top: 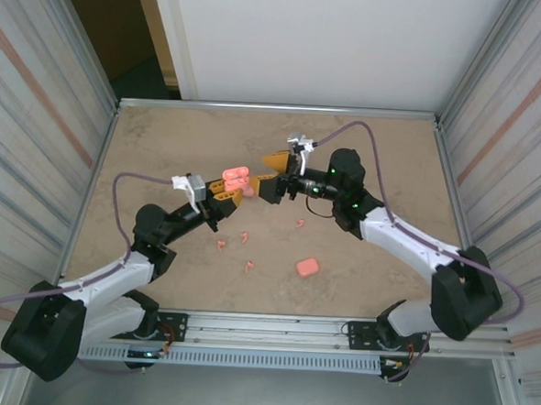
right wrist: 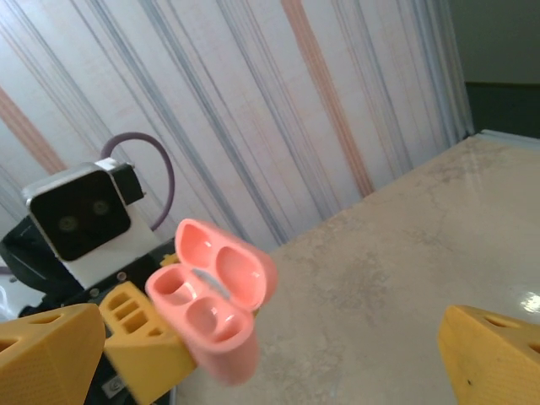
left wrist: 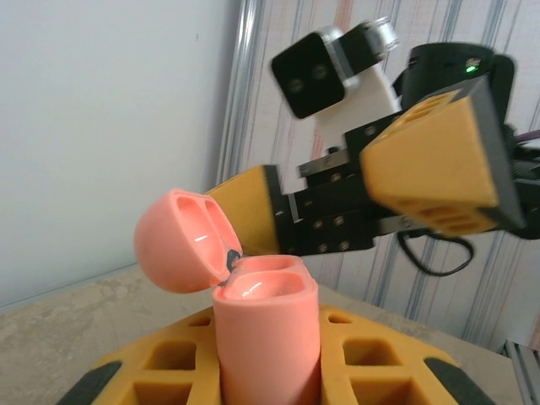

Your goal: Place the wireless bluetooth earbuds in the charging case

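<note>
My left gripper (top: 229, 190) is shut on a pink charging case (top: 236, 177), held upright above the table. Its lid (left wrist: 180, 241) is flipped open, and both sockets in the body (left wrist: 268, 329) look bare. My right gripper (top: 266, 173) stands open just right of the case, one yellow finger (left wrist: 443, 164) to each side of the space behind it, nothing between them. In the right wrist view the case (right wrist: 211, 312) sits left of centre, between the wide-apart fingers (right wrist: 498, 354). Several tiny pink earbuds lie on the table: (top: 299, 223), (top: 244, 236), (top: 221, 244), (top: 249, 266).
A second pink case (top: 307, 266), closed, lies on the table right of the earbuds. The marbled tabletop (top: 383, 163) is fenced by a metal rim and striped walls on two sides.
</note>
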You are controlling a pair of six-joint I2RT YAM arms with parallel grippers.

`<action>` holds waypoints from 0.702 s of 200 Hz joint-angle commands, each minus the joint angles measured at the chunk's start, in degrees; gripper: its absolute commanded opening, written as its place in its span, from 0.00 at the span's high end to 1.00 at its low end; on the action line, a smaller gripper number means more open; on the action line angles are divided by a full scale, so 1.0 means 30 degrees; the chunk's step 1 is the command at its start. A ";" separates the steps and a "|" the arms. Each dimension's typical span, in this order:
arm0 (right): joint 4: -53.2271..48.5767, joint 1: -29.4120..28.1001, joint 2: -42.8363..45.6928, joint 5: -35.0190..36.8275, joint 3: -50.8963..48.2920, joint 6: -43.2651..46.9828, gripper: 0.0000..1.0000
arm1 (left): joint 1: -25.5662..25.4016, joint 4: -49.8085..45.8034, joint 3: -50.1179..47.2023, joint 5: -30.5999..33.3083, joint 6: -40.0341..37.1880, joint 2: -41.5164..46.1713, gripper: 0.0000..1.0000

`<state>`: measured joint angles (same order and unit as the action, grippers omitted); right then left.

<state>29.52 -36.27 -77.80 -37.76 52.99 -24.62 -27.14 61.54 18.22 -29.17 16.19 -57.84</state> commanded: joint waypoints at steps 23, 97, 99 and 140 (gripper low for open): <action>-0.6182 0.0513 0.2410 0.2573 -0.0962 0.1824 0.03 | -0.0126 -0.1866 0.0248 0.1238 -0.1772 0.2145 1.00; -1.1272 -0.0614 0.1778 0.3659 -0.1284 0.1910 0.21 | -0.0097 -0.5369 0.0201 0.2164 -0.3300 0.6029 1.00; -1.1318 -0.0680 0.1752 0.3682 -0.1323 0.1909 0.21 | -0.0096 -0.5411 0.0198 0.2179 -0.3333 0.6117 1.00; -1.1962 -0.2219 0.0140 0.4036 -0.1785 0.1821 0.29 | -0.0088 -0.6148 0.0155 0.2284 -0.3682 0.7433 1.00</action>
<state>-2.50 -40.80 -74.46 -26.87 48.80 -19.86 -27.14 44.42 18.22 -23.22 7.25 -37.67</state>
